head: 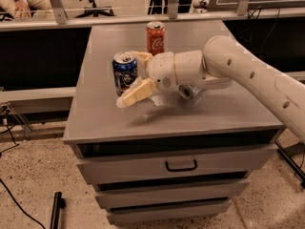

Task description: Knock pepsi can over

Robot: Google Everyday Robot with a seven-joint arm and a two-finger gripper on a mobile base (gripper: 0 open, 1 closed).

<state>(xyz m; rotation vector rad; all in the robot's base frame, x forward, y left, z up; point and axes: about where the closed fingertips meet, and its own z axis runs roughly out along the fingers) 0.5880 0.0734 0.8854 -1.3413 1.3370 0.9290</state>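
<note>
Though crowded by the arm, shows the pepsi can (125,73) upright on the left half of the table (214,114), silver top up, dark blue side with its white and red graphic facing front. Finds the tool (131,79) spread open around that can, held low over the tabletop. Puts the near finger (138,92) in front of the can's lower right, angled down toward the front left, tip close to the surface. Puts the far finger (142,57) behind the can's upper right edge. Cannot tell whether either finger touches the can. Brings the white arm (257,75) in from the right edge of view, across the middle of the table. Leaves a red Coca-Cola can (155,38) upright farther back, apart from the tool. Catches only the round end of a silver can (187,91) lying on its side under the wrist. Shows drawers below the tabletop, the top one with a dark handle (181,165).
</note>
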